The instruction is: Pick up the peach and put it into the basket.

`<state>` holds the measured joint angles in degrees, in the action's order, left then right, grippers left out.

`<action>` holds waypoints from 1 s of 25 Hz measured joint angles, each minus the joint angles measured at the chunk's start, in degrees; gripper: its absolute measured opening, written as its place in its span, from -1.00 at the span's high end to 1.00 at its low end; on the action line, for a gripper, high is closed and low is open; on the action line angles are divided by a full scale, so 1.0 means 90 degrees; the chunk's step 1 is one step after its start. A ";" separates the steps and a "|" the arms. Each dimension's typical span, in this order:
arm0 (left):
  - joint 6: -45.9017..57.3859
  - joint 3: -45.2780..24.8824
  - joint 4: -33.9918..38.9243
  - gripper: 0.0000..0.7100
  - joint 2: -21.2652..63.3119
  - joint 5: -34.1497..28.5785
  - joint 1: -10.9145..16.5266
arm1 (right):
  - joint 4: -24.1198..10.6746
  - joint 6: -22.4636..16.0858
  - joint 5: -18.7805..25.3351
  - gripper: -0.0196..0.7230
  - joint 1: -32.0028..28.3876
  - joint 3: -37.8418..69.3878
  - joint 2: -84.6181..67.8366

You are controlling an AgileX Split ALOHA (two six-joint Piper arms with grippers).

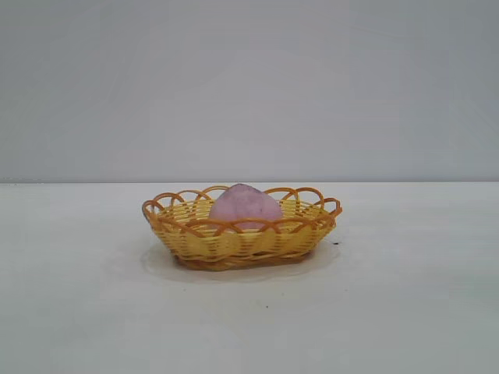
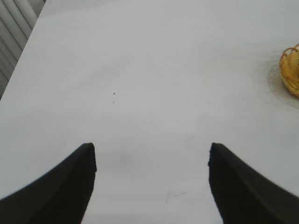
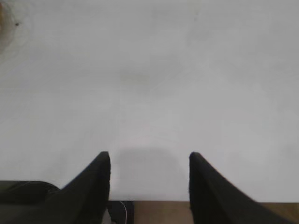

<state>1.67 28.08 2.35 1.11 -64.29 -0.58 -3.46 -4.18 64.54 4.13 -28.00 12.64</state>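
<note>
The peach sits inside the basket, resting on its floor with the pink, slightly pointed top rising above the looped rim. The basket stands upright on the white table, roughly in the middle of the exterior view, with a faint ring-shaped mark on the tabletop around its base. Neither of my arms shows in that view.

My left gripper hangs over bare table with its two dark fingers spread wide and nothing between them. From its wrist camera I catch only an edge of the basket, well apart from the fingers, and a couple of small dark specks on the tabletop.

My right gripper is also spread wide and empty, held over the near edge of the table, where a strip of brown surface shows beyond the white top. A blurred rounded mark at the corner of that wrist view may be the stain near the basket, but I cannot tell for sure. Both grippers are away from the basket and touch nothing.
</note>
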 joint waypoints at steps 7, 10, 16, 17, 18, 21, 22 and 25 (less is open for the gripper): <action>0.0000 0.0000 0.0000 -0.28 0.0000 0.0000 0.0000 | -0.0003 -0.0098 0.0051 0.07 0.0000 0.0000 -0.1419; 0.0000 0.0000 0.0000 -0.28 0.0000 0.0010 0.0000 | 0.0011 -0.0098 0.0079 0.07 0.0000 0.0000 -0.1505; 0.0000 0.0000 0.0000 -0.28 0.0000 0.0010 0.0000 | 0.0073 -0.0098 0.0079 0.07 0.0000 0.0000 -0.1505; 0.0000 0.0000 0.0000 -0.28 0.0000 0.0010 0.0000 | 0.0073 -0.0098 0.0079 0.07 0.0000 0.0000 -0.1505; 0.0000 0.0000 0.0000 -0.28 0.0000 0.0010 0.0000 | 0.0076 -0.0098 0.0079 0.07 0.0000 0.0000 -0.1505; 0.0000 0.0000 0.0000 -0.28 0.0000 0.0010 0.0000 | 0.0086 -0.0086 0.0079 0.07 0.0000 0.0000 -0.1505; 0.0000 0.0000 0.0000 -0.28 0.0000 0.0010 0.0000 | 0.0086 -0.0086 0.0079 0.07 0.0000 0.0000 -0.1505; 0.0000 0.0000 0.0000 -0.28 0.0000 0.0010 0.0000 | 0.0086 -0.0086 0.0079 0.07 0.0000 0.0000 -0.1505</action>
<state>1.67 28.08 2.35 1.11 -64.20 -0.58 -2.68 -4.95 65.25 4.13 -28.00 -0.91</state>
